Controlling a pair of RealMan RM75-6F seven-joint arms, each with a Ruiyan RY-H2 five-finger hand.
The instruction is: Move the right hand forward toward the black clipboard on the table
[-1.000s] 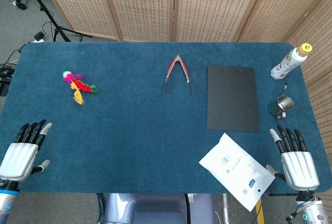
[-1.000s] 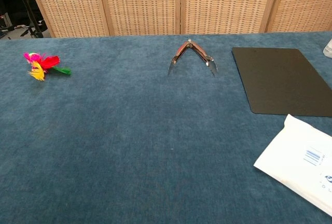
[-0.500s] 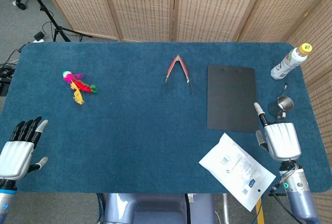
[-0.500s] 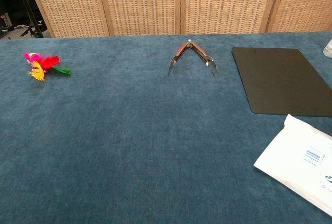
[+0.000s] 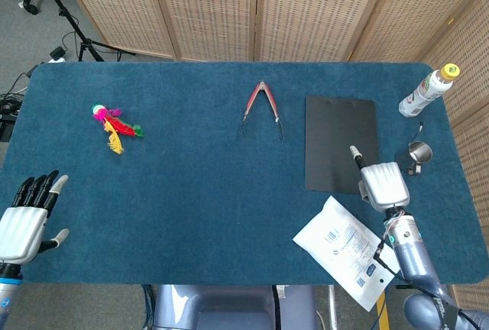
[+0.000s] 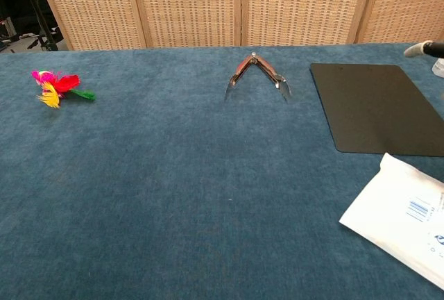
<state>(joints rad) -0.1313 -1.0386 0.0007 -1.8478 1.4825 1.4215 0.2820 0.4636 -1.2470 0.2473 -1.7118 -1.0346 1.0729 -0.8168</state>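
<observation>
Right hand (image 5: 383, 184) over the near right corner of the black clipboard (image 5: 341, 143), holding nothing, one finger pointing forward, the rest hidden. Lies flat right of the tongs (image 5: 260, 105), beyond the white mailer (image 5: 348, 250). Probably thin, stiff, light, slick; best taken at an edge.

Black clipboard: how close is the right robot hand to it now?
Done: the right robot hand is over the black clipboard, at its near right corner, one fingertip extended above it. Contact cannot be judged. Left: at most a small advance; the left robot hand sits at the table's edge.

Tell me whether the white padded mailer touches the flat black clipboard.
Apart: the head view shows blue cloth between the white mailer and the black clipboard.
</observation>
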